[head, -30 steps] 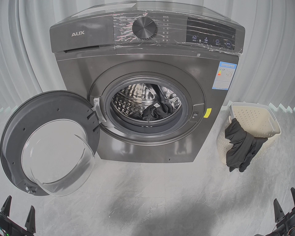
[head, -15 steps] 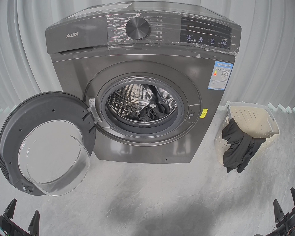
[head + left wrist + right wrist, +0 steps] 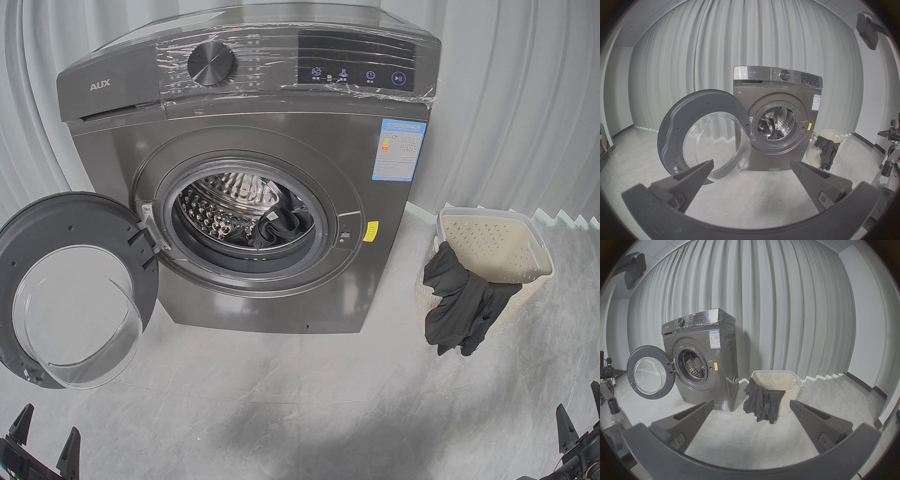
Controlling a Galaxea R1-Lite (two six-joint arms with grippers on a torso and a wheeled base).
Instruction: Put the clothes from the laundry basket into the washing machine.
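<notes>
the washing machine (image 3: pixel 250 125) stands before the curtain (image 3: pixel 512 94), its door (image 3: pixel 69 225) swung open to the left, a garment (image 3: pixel 275 226) lying in its drum (image 3: pixel 215 209). the laundry basket (image 3: pixel 500 240) sits just right of it, a second garment (image 3: pixel 459 300) draped over its near rim.

The left gripper (image 3: pixel 47 431) and right gripper (image 3: pixel 578 409) are hovering well short of the washing machine (image 3: pixel 262 134), jaws standing wide apart.

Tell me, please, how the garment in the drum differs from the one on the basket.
Place: the drum garment lies inside the drum; the basket garment hangs over the basket rim, mostly outside it.
Pose: the drum garment is bunched in a low heap; the basket garment drapes down the basket's wall.
Spread: the basket garment shows more cloth than the drum garment.
Both are dark cloth.
</notes>
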